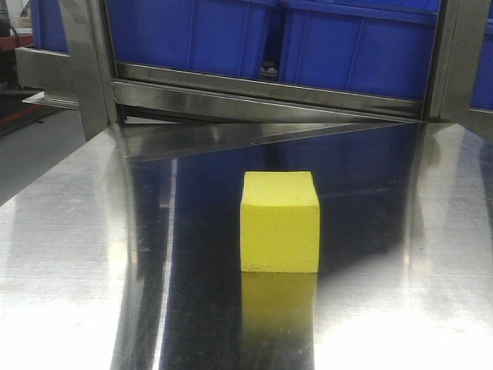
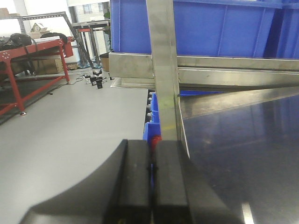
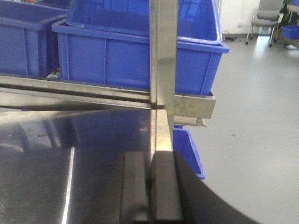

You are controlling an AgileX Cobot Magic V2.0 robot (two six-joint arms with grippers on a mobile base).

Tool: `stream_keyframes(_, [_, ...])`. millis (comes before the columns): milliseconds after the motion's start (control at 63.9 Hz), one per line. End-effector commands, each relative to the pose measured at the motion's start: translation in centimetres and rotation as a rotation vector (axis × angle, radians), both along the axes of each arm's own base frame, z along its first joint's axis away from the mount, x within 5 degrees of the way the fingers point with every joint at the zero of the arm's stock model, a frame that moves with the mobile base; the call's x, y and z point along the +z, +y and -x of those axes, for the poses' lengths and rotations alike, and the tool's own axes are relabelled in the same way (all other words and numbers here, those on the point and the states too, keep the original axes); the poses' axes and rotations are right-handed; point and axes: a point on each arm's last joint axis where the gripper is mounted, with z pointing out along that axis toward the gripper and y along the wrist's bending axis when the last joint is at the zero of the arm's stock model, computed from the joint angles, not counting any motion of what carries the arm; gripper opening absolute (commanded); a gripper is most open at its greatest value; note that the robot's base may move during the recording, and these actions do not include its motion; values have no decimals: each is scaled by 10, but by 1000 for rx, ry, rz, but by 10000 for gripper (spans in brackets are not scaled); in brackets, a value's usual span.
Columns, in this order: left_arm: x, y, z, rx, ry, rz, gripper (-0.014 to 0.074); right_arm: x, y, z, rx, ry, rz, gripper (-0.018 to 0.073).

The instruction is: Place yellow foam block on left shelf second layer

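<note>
The yellow foam block (image 1: 280, 222) stands upright on the shiny steel table (image 1: 85, 254), near its middle, and shows only in the front view. No gripper touches it. My left gripper (image 2: 152, 161) is shut with nothing between its black fingers; it hovers by the table's left edge, facing a steel shelf post (image 2: 163, 70). Over the table's right edge my right gripper (image 3: 150, 175) is likewise shut and empty, pointing at another shelf post (image 3: 162, 56). Neither gripper shows in the front view.
Blue plastic bins (image 1: 254, 35) fill the steel shelf (image 1: 269, 86) behind the table. More blue bins (image 3: 187, 149) sit lower, beside the table edge. A red-framed workbench (image 2: 32, 60) stands far left on the grey floor; a chair (image 3: 264, 21) is far right.
</note>
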Motion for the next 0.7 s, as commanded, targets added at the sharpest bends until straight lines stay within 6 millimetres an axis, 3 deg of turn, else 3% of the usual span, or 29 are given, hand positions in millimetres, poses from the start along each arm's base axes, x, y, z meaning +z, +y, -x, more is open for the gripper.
stream_keyframes(0, [1,-1,1,-18,-77,13,136,26,1,-11,12,-74,21,28])
stream_keyframes(250, [1,-1,1,-18,-77,13,136,41,16,-36,146,110,-42,28])
stream_keyframes(407, [1,-1,1,-18,-77,13,136,40,34,-52,257,225,-23,54])
stream_keyframes(501, [1,-1,1,-18,-77,13,136,38,47,-61,319,283,-7,177])
stream_keyframes(657, [1,-1,1,-18,-77,13,136,30,67,-79,347,520,-31,587])
stream_keyframes(689, [1,-1,1,-18,-77,13,136,27,72,-84,343,576,-43,621])
